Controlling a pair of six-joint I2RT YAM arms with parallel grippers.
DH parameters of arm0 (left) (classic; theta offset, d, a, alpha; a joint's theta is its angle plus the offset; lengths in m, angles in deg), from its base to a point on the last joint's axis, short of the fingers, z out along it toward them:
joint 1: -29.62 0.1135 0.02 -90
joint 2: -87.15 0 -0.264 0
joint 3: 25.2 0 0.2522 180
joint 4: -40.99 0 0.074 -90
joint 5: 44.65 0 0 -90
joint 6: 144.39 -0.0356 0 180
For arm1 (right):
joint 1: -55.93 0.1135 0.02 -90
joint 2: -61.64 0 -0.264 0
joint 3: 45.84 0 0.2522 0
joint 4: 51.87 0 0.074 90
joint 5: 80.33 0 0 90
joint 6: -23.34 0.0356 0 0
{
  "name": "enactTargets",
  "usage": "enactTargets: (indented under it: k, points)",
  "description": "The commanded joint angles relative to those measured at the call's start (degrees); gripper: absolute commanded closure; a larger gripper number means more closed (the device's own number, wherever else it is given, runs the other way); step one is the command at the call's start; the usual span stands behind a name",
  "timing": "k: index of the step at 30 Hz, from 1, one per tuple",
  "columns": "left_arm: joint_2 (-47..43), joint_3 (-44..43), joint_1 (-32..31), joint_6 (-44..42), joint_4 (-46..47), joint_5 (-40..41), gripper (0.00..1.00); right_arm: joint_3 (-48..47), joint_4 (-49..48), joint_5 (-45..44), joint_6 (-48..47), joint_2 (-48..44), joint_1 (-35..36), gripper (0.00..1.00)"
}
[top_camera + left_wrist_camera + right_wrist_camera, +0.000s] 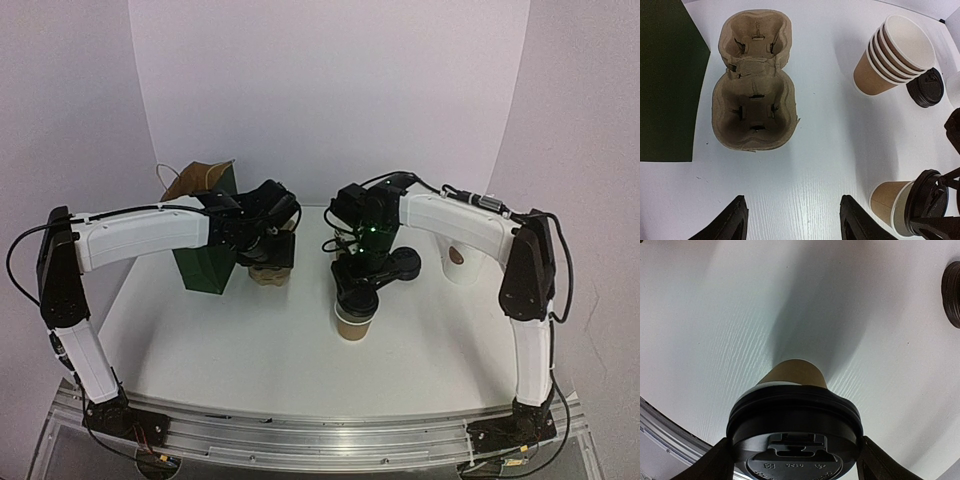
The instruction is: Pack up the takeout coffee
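Observation:
The takeout coffee, a brown kraft cup (353, 327), stands on the white table at centre. Its black domed lid (795, 425) is held just above the cup's white rim, above the brown wall (796, 372). My right gripper (796, 460) is shut on the lid, one finger on each side, directly above the cup (355, 290). The cup and lid also show in the left wrist view (887, 200). My left gripper (792, 220) is open and empty above bare table, just short of the pulp carrier tray (754, 85), which lies beside the dark green bag (205, 262).
A stack of brown cups (892, 55) stands upright next to a stack of black lids (925, 87) behind the coffee. A white cup with a brown logo (458, 262) stands at the right. The table's front edge has a metal rail (320, 435).

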Motion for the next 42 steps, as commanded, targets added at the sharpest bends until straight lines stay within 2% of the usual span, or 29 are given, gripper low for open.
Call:
enactTargets:
  k: [1,25,42]
  points:
    - [-1.2,0.2,0.1,1.1,-0.4,1.7,0.38,-2.0,1.7,2.4,-1.0,1.3,0.4,0.19]
    - [-1.4,0.9,0.1,2.1,0.6,0.8,0.38,-1.2,2.3,2.1,-0.8,1.8,1.8,0.16]
    - [-2.2,2.0,0.1,1.7,1.8,0.7,0.38,-2.6,2.6,-2.8,-0.7,2.7,2.2,0.15]
